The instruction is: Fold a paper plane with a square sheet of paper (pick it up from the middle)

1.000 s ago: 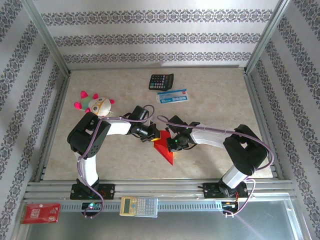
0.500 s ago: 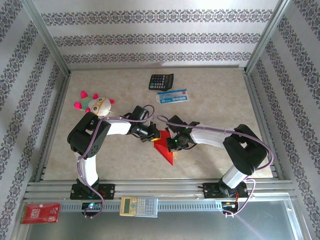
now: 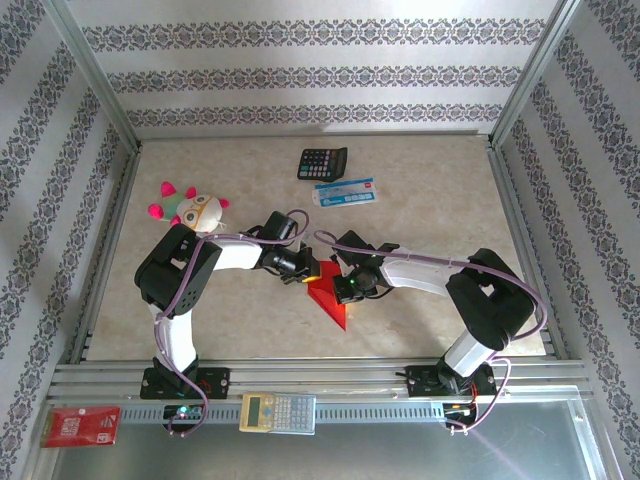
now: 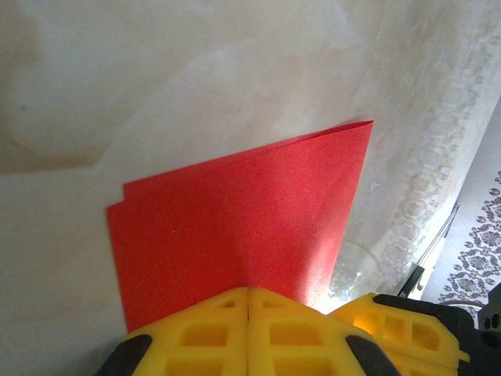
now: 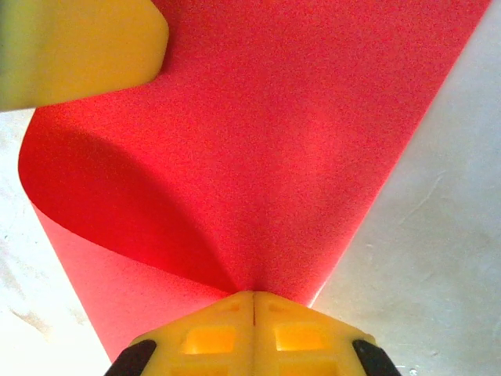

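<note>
The square sheet of paper [image 3: 331, 300], bright red, lies partly folded on the beige table between the two arms, with a point toward the near edge. My left gripper [image 3: 310, 272] is shut on its upper left part; in the left wrist view the red sheet [image 4: 235, 219] shows two layers and a crease running out from the left gripper [image 4: 248, 294]. My right gripper [image 3: 346, 287] is shut on a raised, curling flap of the sheet [image 5: 258, 149]; the seam of the right gripper [image 5: 254, 299] meets the flap's tip. A paper plane is out of view.
A black calculator [image 3: 322, 162] and a blue-and-white packet [image 3: 345, 193] lie at the back of the table. A plush toy [image 3: 190, 207] sits at the left. On the front rail rest a beige calculator [image 3: 278, 412] and a red printed packet [image 3: 80, 425].
</note>
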